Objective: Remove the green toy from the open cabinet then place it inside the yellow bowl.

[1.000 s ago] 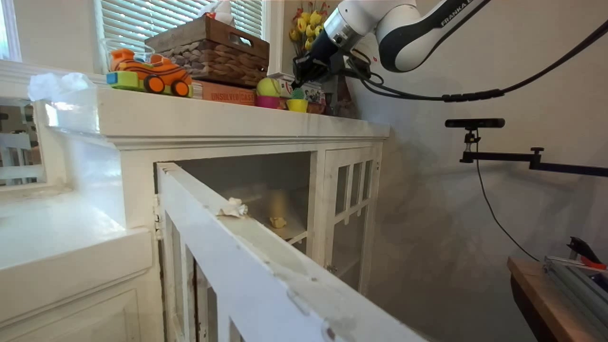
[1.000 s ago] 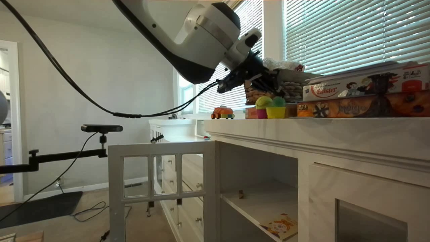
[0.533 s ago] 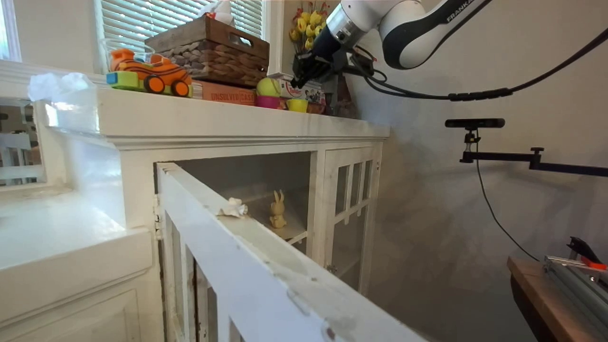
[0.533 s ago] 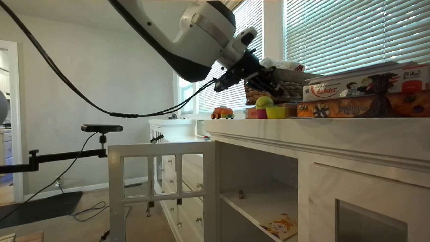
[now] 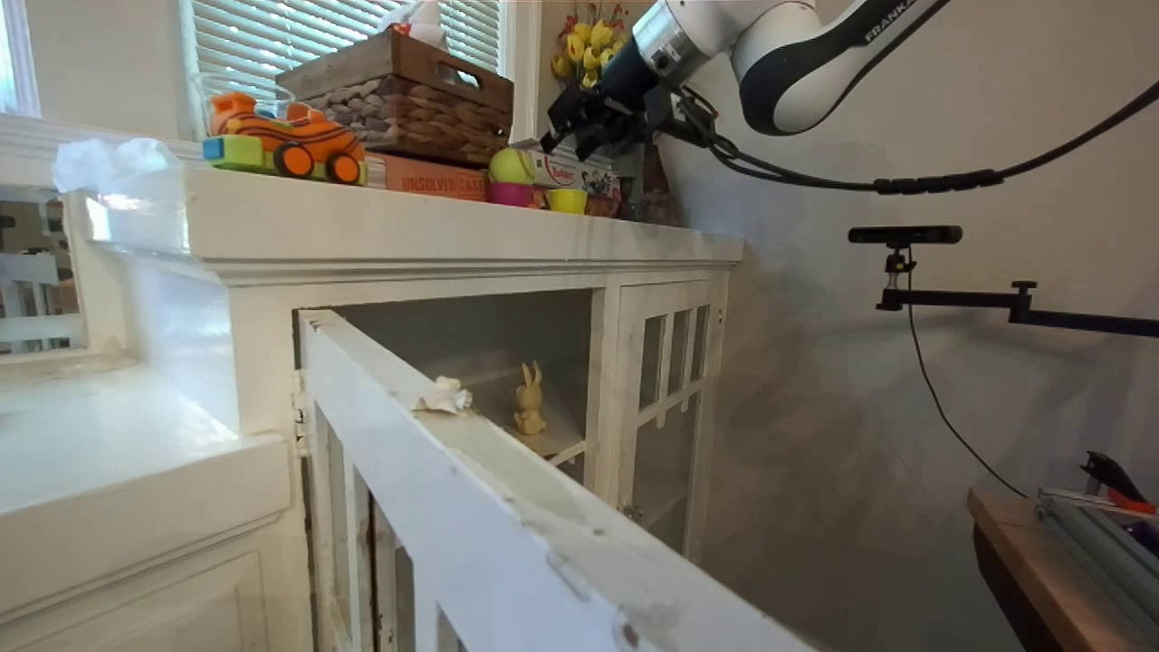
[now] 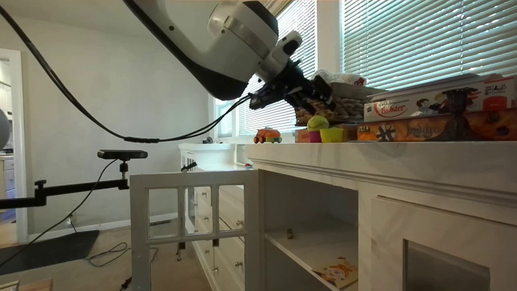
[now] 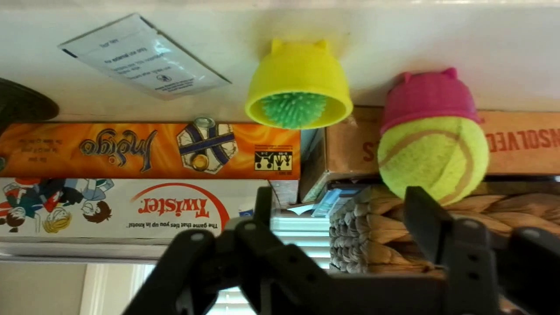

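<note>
Down inside the yellow bowl: one spiky green toy

Bowl's up on the counter, just beside a pink bowl with a tennis ball sitting in it. My hand hangs higher up, spread wide and holding nothing. Below the lot, the white cabinet has one door swung right out.

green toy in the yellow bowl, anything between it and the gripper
Nothing visible stands between them. In the wrist view, the green toy already sits inside the yellow bowl, its destination, and the open gripper is apart from both. The tennis ball in the pink bowl stands beside, not between.
</note>
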You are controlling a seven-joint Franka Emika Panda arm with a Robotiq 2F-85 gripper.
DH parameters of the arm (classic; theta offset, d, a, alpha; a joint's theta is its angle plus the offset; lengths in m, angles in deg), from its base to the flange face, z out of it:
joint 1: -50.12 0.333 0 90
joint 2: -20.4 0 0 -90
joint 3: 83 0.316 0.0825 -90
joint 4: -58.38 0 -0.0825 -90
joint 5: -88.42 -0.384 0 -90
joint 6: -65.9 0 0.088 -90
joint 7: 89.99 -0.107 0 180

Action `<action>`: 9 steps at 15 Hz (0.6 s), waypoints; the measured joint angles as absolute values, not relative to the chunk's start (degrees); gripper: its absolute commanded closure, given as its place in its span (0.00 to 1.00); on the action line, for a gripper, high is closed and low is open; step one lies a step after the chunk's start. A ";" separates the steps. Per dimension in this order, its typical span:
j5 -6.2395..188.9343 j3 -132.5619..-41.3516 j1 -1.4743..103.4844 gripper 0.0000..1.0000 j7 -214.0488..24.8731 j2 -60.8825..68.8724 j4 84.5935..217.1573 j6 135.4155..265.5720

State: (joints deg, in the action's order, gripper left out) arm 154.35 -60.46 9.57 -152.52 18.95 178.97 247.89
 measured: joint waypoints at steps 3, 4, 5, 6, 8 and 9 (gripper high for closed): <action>154.48 -60.57 9.31 0.00 -152.19 21.63 183.29 250.25; 154.48 -60.57 9.30 0.00 -151.91 22.79 185.05 250.44; 154.44 -60.57 9.38 0.00 -151.26 23.73 186.93 250.70; 154.32 -60.60 9.62 0.00 -150.29 24.51 189.22 250.93; 153.62 -60.99 10.68 0.00 -147.88 25.18 193.99 251.83; 152.84 -61.44 11.51 0.00 -146.56 25.19 196.46 252.59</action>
